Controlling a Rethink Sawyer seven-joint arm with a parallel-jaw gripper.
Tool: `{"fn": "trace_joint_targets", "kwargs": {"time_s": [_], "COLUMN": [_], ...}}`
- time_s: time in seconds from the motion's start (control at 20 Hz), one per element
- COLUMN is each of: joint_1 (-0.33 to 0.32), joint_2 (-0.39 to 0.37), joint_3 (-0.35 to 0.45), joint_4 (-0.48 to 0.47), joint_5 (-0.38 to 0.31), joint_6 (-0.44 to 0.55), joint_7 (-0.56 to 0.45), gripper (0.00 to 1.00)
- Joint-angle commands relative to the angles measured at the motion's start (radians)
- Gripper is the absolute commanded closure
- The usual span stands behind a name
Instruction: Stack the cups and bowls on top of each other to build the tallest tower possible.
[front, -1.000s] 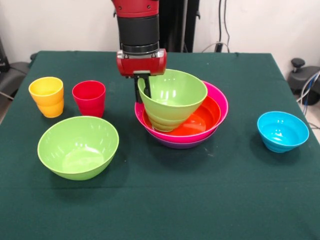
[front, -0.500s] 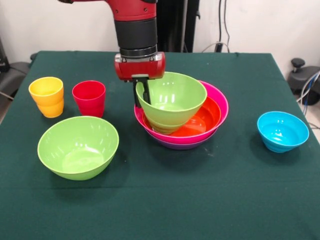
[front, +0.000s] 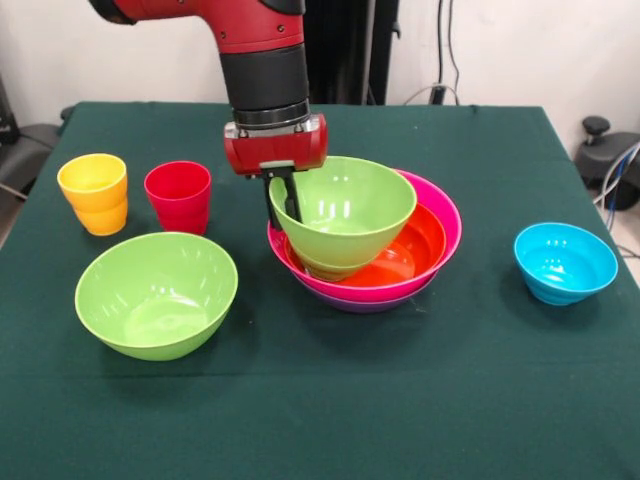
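My gripper (front: 283, 203) is shut on the left rim of a lime green bowl (front: 345, 215), one finger inside and one outside. That bowl sits tilted in the orange bowl (front: 405, 255), which is nested in the hot pink bowl (front: 440, 215) over a purple bowl (front: 365, 303); together they form the tower. A second large lime green bowl (front: 156, 293) rests at the front left. The yellow cup (front: 94, 192) and the red cup (front: 178, 195) stand upright at the left. A sky blue bowl (front: 565, 262) sits at the right.
The dark green tablecloth (front: 330, 400) covers the whole table, with its edges visible at the left and right. A black stand and cables (front: 610, 160) are beyond the right edge.
The gripper has lowered the lime green bowl deeper into the orange bowl and shifted slightly left; the bowl now sits less tilted. The orange, hot pink and purple bowls have shifted slightly right and toward the front; other objects have not moved.
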Motion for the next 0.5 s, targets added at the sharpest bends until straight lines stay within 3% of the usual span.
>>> {"fn": "trace_joint_targets", "kwargs": {"time_s": [0.05,0.2,0.5], "joint_1": [-0.072,-0.102,-0.071], "joint_2": [0.361,0.371,0.339], "joint_3": [-0.049,-0.024,-0.038], "joint_4": [-0.201,-0.196,-0.154], "joint_5": [-0.181,-0.201,-0.195], "joint_6": [0.034,0.044,0.049], "joint_7": [-0.128,-0.138,-0.071], "gripper": [1.00,1.00,1.00]}}
